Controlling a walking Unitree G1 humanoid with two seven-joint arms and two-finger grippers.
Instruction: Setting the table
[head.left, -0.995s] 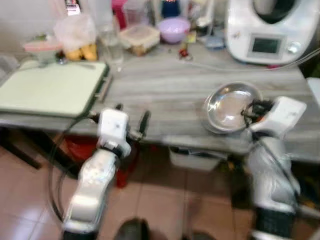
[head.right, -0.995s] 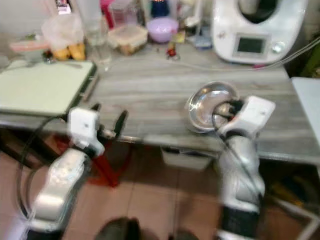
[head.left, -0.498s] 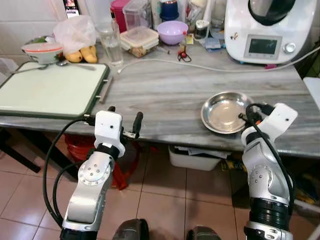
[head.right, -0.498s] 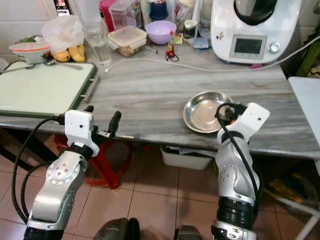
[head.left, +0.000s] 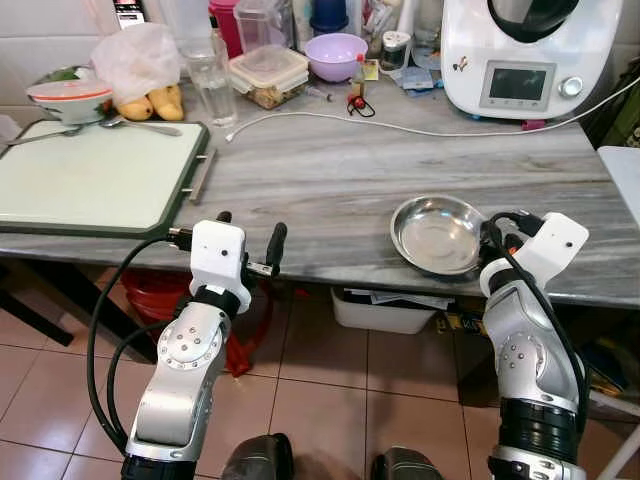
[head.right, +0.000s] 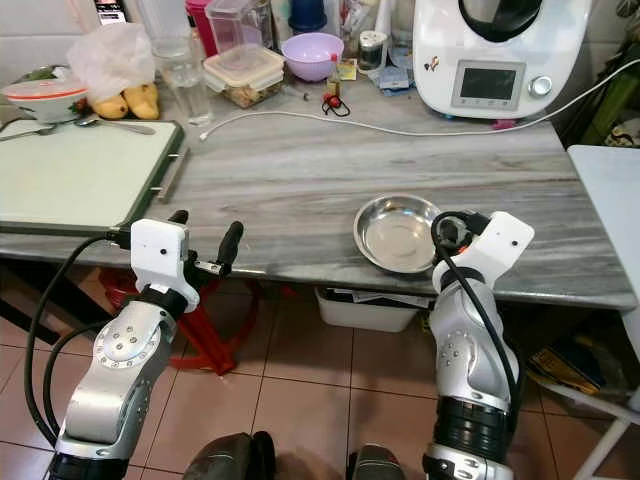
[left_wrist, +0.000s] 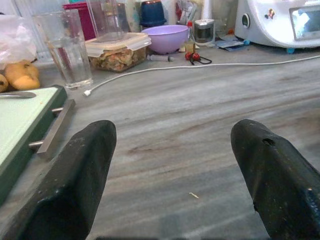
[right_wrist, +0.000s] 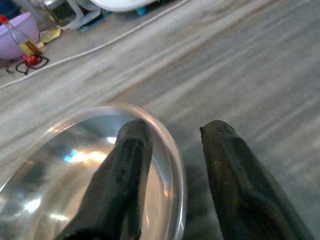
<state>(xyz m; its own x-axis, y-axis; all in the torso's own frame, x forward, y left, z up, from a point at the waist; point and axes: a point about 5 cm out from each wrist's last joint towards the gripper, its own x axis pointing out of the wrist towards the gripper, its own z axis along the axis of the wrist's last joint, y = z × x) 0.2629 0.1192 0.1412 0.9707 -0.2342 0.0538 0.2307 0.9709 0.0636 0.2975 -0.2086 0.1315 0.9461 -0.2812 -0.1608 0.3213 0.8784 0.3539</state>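
Steel bowl (head.left: 437, 234) sits near the front edge of the grey surface (head.left: 330, 180), with the right tool (right_wrist: 172, 180) astride its rim: one finger inside, one outside, a gap showing between them, so the grasp looks not yet closed, though the wrist view is blurred. The left tool (left_wrist: 172, 175) hovers spread wide and empty at the surface's front edge. By my reading, table setting has hardly begun: the green tray (head.left: 90, 175) is mostly bare, and the spoon (head.left: 140, 125) and glass (head.left: 212, 82) remain untouched.
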